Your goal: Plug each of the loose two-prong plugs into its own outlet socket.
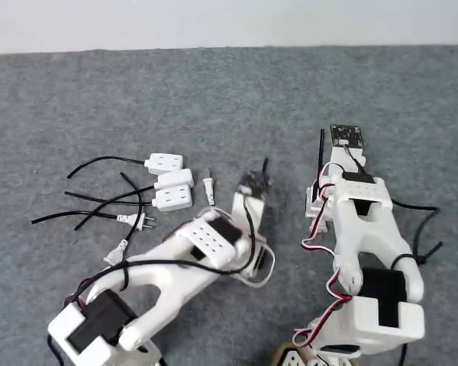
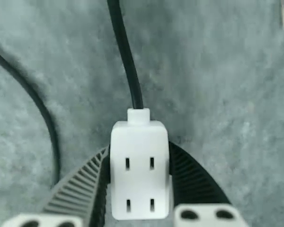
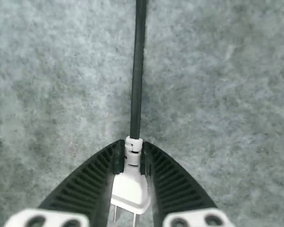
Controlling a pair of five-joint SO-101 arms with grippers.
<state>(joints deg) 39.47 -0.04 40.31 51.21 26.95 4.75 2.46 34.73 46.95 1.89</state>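
My left gripper (image 2: 138, 147) is shut on a white outlet socket (image 2: 140, 165) whose slotted face looks up at the wrist camera, its black cord (image 2: 128, 61) running away over the grey carpet. In the high view that gripper (image 1: 253, 185) sits at mid-table. My right gripper (image 3: 132, 146) is shut on a white two-prong plug (image 3: 130, 189), prongs toward the camera and its black cord (image 3: 139, 71) stretching straight ahead. The right gripper (image 1: 320, 179) lies to the right of the left one, apart from it.
Three more white outlet sockets (image 1: 172, 198) lie clustered left of centre with black cords trailing left. Loose plugs lie nearby: one (image 1: 208, 187) beside the sockets, one (image 1: 141, 221) below them, one (image 1: 116, 253) near the left arm. Bare carpet spreads behind.
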